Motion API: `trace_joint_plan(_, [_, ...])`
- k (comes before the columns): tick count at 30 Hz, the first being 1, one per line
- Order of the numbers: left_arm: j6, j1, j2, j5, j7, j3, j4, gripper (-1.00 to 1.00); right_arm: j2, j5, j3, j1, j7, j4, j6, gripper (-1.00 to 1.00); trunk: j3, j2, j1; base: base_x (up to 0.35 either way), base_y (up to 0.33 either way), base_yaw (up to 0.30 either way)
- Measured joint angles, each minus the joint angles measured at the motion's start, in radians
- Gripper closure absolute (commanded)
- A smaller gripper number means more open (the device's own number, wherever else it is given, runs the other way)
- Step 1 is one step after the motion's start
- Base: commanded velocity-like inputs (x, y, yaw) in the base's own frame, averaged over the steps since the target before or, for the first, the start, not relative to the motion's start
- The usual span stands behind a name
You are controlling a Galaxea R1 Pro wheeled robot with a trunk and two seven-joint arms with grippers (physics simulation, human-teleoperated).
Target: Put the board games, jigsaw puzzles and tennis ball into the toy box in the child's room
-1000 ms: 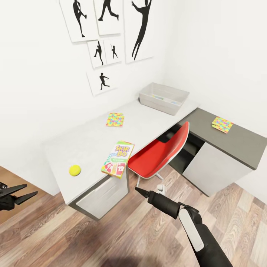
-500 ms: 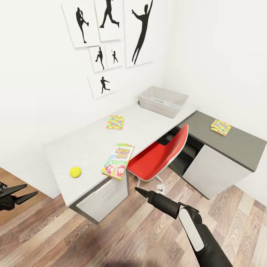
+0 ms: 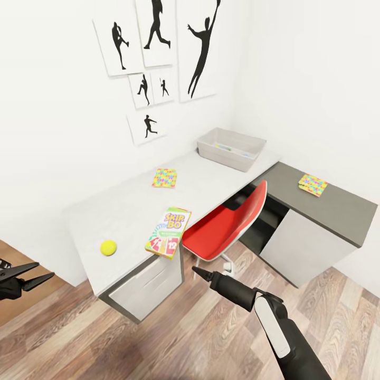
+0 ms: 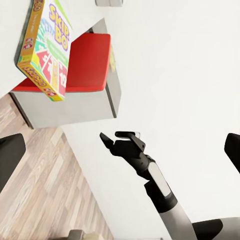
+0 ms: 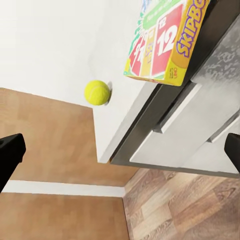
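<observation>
Since a second ago my head camera has pulled back slightly, so the table [image 3: 132,206] sits a little smaller in view; nothing on it has shifted. My left gripper [image 3: 32,276] hangs fingers apart and empty over the floor; my right gripper [image 3: 198,272], also empty, points at the near end of the white table, its wrist view showing fingers wide apart. On the table: tennis ball [image 3: 108,247], SKIP-BO box [image 3: 168,232] overhanging the edge, jigsaw puzzle [image 3: 164,178], toy box [image 3: 232,148]; second puzzle [image 3: 313,185] on the dark cabinet [image 3: 316,211].
</observation>
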Motion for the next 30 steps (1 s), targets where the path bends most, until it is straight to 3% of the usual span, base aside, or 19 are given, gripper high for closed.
trace_joint_plan(30, [0.0, 0.0, -0.007, 0.0, 0.001, 0.0, 0.0, -1.0, 0.0, 0.0, 0.0, 0.0, 0.0, 0.0, 0.0, -1.0, 0.05, 0.0, 0.0, 0.0, 0.0, 0.0])
